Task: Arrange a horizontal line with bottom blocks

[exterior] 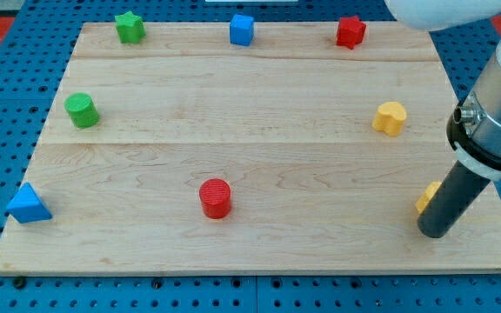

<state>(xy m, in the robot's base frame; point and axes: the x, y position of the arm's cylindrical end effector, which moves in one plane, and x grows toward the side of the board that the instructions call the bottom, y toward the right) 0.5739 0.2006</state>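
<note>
Wooden board [259, 130], no jaws, my tip [433, 233] against the partly hidden yellow block [425, 199], bottom right.

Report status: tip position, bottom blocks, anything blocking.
My tip at the board's lower right, against a mostly hidden yellow block. Red cylinder bottom centre, blue triangle bottom left: no line yet. Nothing between them.

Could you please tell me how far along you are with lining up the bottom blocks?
Partly done by position: the blue triangle, red cylinder and yellow block lie at roughly similar heights near the view's bottom, widely spaced. In hand: my tip sits against the yellow block, which is mostly hidden behind the rod. Left: levelling and tightening the row.
</note>
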